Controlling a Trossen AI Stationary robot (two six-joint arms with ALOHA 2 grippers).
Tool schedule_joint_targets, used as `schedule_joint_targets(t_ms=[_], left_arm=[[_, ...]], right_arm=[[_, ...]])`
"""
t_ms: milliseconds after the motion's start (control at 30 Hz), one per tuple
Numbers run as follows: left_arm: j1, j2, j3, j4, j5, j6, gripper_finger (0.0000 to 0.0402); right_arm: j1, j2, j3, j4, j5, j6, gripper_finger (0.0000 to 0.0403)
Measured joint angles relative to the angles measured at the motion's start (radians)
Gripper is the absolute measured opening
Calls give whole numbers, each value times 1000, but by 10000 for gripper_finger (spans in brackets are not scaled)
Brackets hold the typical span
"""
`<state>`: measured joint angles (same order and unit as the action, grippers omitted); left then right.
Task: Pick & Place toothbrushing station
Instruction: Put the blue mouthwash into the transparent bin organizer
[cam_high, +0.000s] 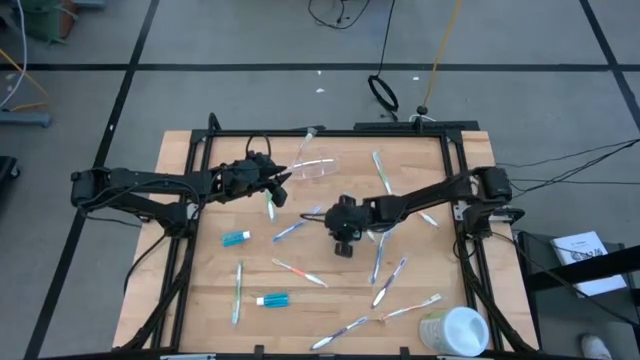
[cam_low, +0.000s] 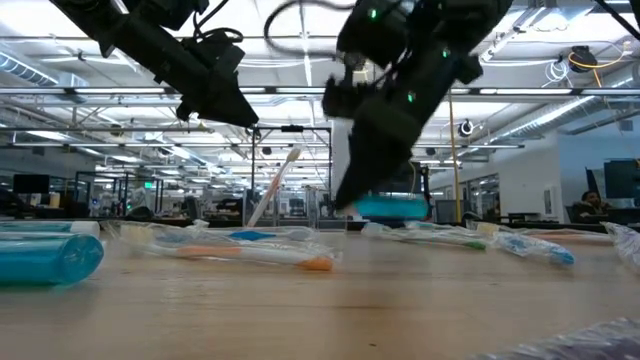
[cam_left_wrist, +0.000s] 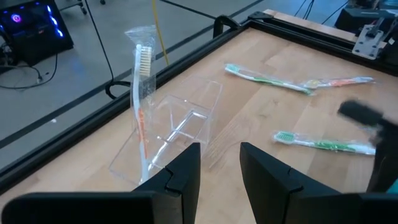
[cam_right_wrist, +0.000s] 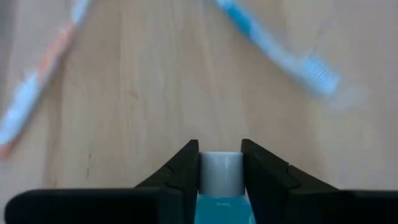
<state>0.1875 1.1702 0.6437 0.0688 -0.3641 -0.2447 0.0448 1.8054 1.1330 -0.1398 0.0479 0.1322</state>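
The clear plastic cup (cam_high: 316, 167) stands at the far middle of the table, with one toothbrush (cam_left_wrist: 140, 106) leaning in it. My left gripper (cam_left_wrist: 220, 168) hovers open just short of the cup (cam_left_wrist: 177, 127) and above it, touching nothing. My right gripper (cam_right_wrist: 221, 163) is shut on a blue toothpaste tube (cam_low: 392, 207) over the table's middle (cam_high: 343, 240). Two more blue tubes (cam_high: 237, 238) (cam_high: 272, 299) lie on the near left. Several wrapped toothbrushes (cam_high: 300, 272) are scattered over the wood. My right gripper pinches the tube at its white cap (cam_right_wrist: 221, 171) between the two fingers, one on each side. The blue body (cam_right_wrist: 221, 208) runs back between the fingers, along them. The fingers slant down from the table's right side. In the low view the tube hangs clear of the wood.
A larger white cup (cam_high: 455, 330) stands upright at the near right corner. Toothbrushes lie under and beside my right arm (cam_high: 385, 172) (cam_high: 388, 282). One green brush (cam_high: 270, 206) lies below my left gripper. A black frame (cam_high: 455, 160) edges the board.
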Motion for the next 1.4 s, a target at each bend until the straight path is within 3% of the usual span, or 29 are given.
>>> schedule_joint_targets(t_ms=[167, 333, 433, 700, 833, 1000, 1400], left_arm=[[-7, 0, 0, 1, 0, 23, 120], [-24, -58, 1, 8, -2, 87, 120], [-31, -98, 1, -6, -3, 102, 120], [-30, -171, 1, 4, -38, 144, 120], [-30, -170, 1, 1, -39, 172, 120], [-30, -170, 1, 1, -40, 198, 120], [-30, -169, 1, -15, -47, 184, 120]], right_arm=[[-50, -94, -1, 120, 31, -152, 89], [-130, -128, -24, 574, 80, -311, 94], [-184, -93, -58, 842, 5, -344, 93], [-310, 128, -43, 1293, 2, -330, 93], [-355, 244, 25, 1306, 2, -291, 95], [-396, 334, 79, 1287, 4, -126, 95], [-418, 387, 102, 1220, 114, -65, 99]])
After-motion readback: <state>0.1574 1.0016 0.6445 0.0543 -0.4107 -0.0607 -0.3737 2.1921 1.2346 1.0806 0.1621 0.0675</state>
